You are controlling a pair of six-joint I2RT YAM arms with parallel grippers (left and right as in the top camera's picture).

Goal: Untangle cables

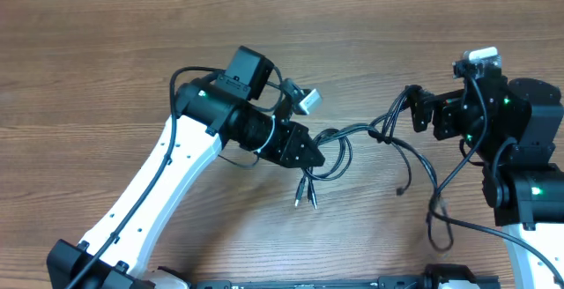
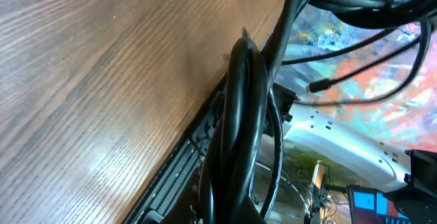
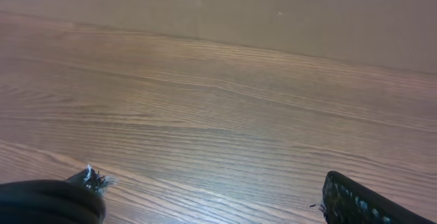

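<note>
Overhead: the cables (image 1: 357,132) run as one strand from the left end effector (image 1: 310,154), clamped on their looped end, rightward and slightly up towards the right end effector (image 1: 416,111). Their long axis follows the line between the two. The left arm reaches in low and angled; the right is folded back, wrist pointing left.

Left wrist: the bundle (image 2: 239,115) leads straight away from the closed jaws, above the desk (image 2: 82,80).

Right wrist: the fingers (image 3: 362,202) stand wide apart with only bare desk between. Cable shows only over the left finger, so the strand probably lies outside them.
</note>
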